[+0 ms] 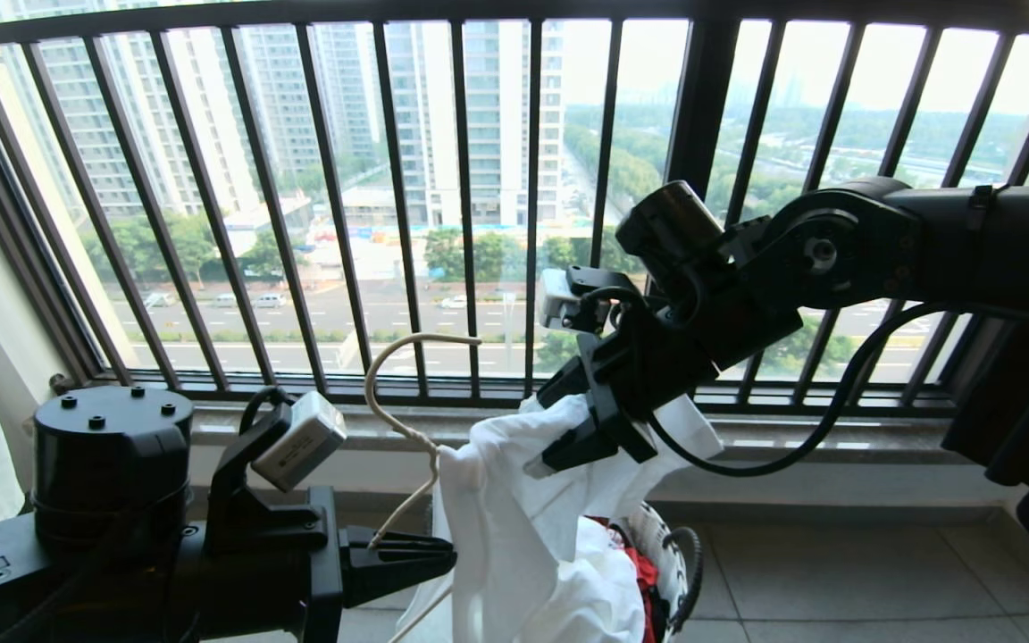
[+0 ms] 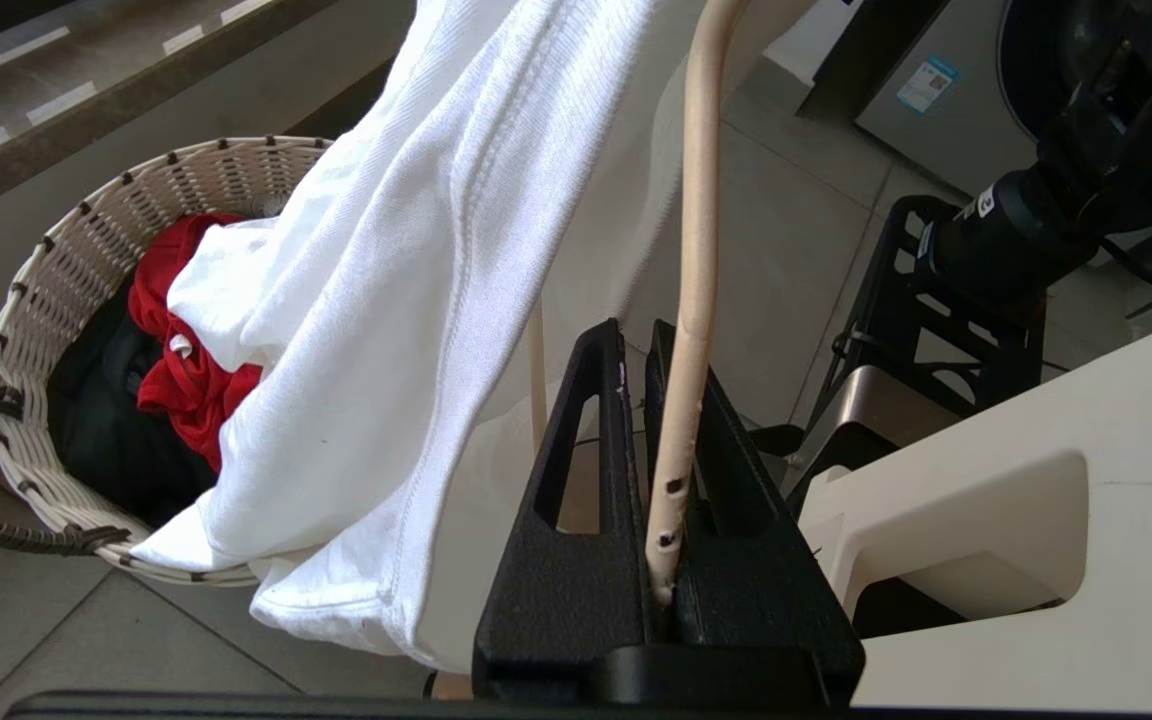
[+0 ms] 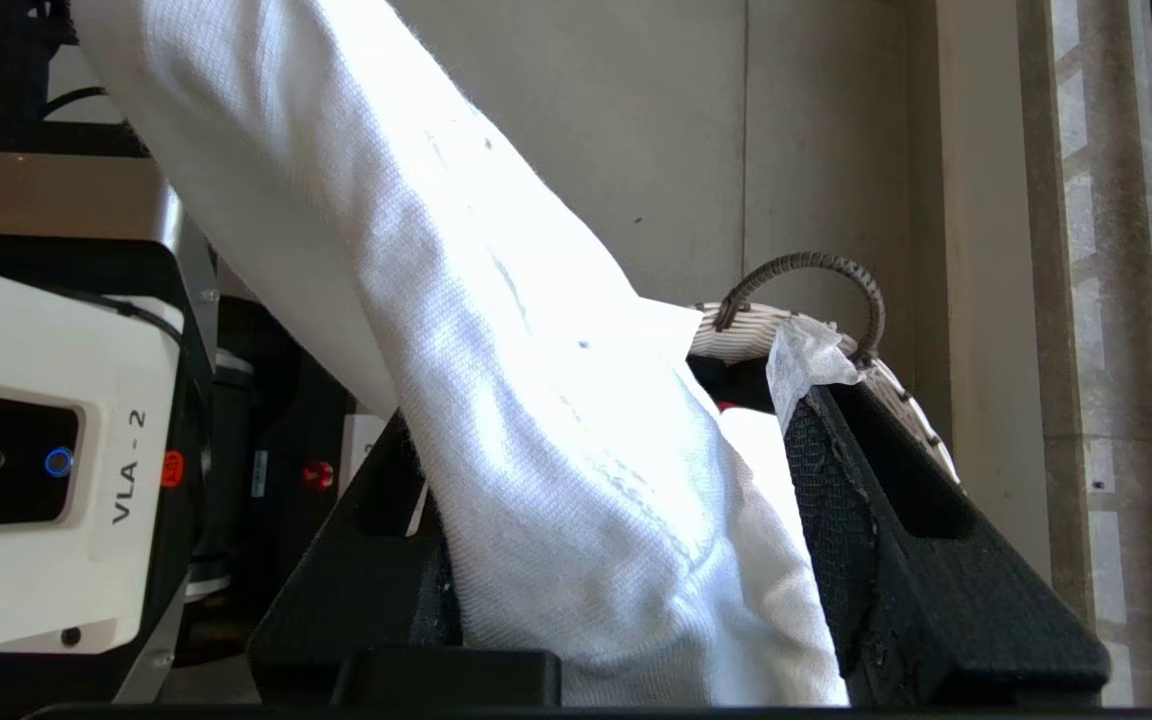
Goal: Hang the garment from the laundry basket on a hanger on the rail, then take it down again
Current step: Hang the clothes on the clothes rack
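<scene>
The garment (image 1: 514, 554) is a white T-shirt that hangs over the hanger (image 1: 372, 375), a thin cream wire one, with its lower folds in the laundry basket (image 1: 662, 545). My left gripper (image 1: 447, 555) is low on the left and shut on the hanger's wire (image 2: 701, 200), as the left wrist view (image 2: 636, 335) shows. My right gripper (image 1: 550, 464) reaches down into the top of the shirt. In the right wrist view (image 3: 601, 410) its jaws stand wide apart with a thick fold of the garment (image 3: 496, 350) between them. The chest print is hidden. The rail is out of view.
The basket (image 2: 36, 290) also holds a red garment (image 2: 186, 370) and a black one (image 2: 106, 430). The black window railing (image 1: 470, 179) and stone sill (image 1: 836, 438) stand close behind. A washing machine (image 2: 936, 80) and my own white base (image 2: 1036, 500) are beside the tiled floor.
</scene>
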